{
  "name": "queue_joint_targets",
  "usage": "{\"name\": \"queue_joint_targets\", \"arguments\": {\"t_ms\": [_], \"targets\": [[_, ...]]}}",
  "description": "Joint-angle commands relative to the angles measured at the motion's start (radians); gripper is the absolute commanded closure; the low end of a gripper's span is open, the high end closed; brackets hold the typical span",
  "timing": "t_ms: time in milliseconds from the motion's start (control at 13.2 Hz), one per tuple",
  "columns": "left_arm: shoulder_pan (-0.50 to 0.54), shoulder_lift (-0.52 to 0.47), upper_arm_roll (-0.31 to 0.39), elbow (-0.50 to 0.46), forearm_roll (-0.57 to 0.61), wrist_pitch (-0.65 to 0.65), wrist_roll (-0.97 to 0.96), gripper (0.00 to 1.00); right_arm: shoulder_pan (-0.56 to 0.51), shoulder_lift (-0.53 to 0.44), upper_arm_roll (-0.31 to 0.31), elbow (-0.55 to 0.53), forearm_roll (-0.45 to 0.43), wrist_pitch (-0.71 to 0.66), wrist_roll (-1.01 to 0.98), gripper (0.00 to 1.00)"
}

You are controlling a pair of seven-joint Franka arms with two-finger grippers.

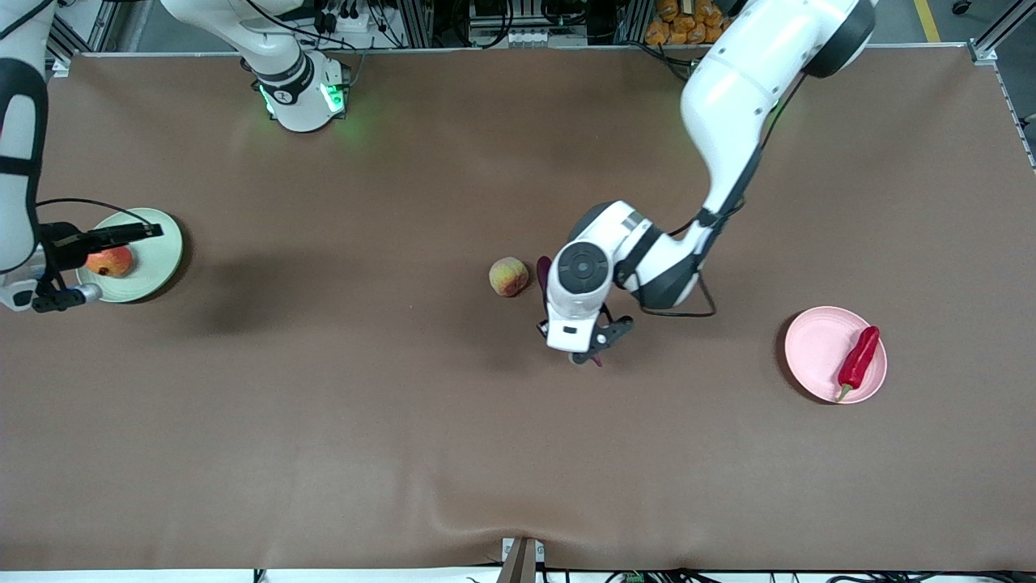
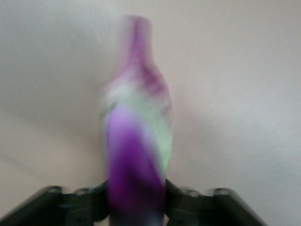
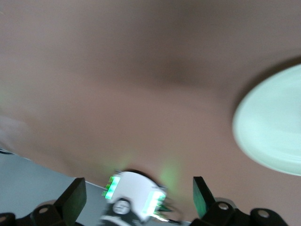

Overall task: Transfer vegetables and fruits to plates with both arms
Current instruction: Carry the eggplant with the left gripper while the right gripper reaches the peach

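My left gripper (image 1: 593,346) is shut on the purple eggplant (image 1: 543,267) just above the table's middle; in the left wrist view the eggplant (image 2: 136,155) fills the gap between the fingers of the left gripper (image 2: 136,209). The yellow-pink peach (image 1: 508,276) lies on the table beside it. The red-orange round fruit (image 1: 109,261) lies on the pale green plate (image 1: 158,267) at the right arm's end. My right gripper (image 1: 136,233) is open and empty over that plate; the right wrist view shows the right gripper (image 3: 138,197) and the green plate (image 3: 273,127). The red chili (image 1: 858,357) lies on the pink plate (image 1: 813,348).
The right arm's base (image 1: 301,93) with green lights stands at the table's edge farthest from the front camera, and also shows in the right wrist view (image 3: 134,200). Brown cloth (image 1: 324,405) covers the table.
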Motion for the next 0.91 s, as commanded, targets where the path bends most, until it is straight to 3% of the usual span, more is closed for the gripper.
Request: {"name": "queue_joint_targets", "arguments": {"t_ms": [0,456,684,836], "targets": [[0.064,-0.118,-0.002,-0.027,0.005,-0.013,-0.018,0.93,0.007,-0.083,0.099,-0.037,0.062,-0.017,0.251,0.00],[0.268,-0.201,-0.002,-0.030,0.016,-0.021,0.012,0.89,0.007,-0.138,0.356,-0.043,0.160,0.056,0.725,0.00],[0.395,-0.203,-0.002,-0.036,0.027,-0.076,0.222,0.89,0.005,-0.149,0.553,-0.086,0.183,0.257,1.018,0.00],[0.469,-0.192,-0.002,-0.041,0.027,-0.110,0.398,0.89,0.007,-0.141,0.646,-0.119,0.184,0.392,1.133,0.00]]}}
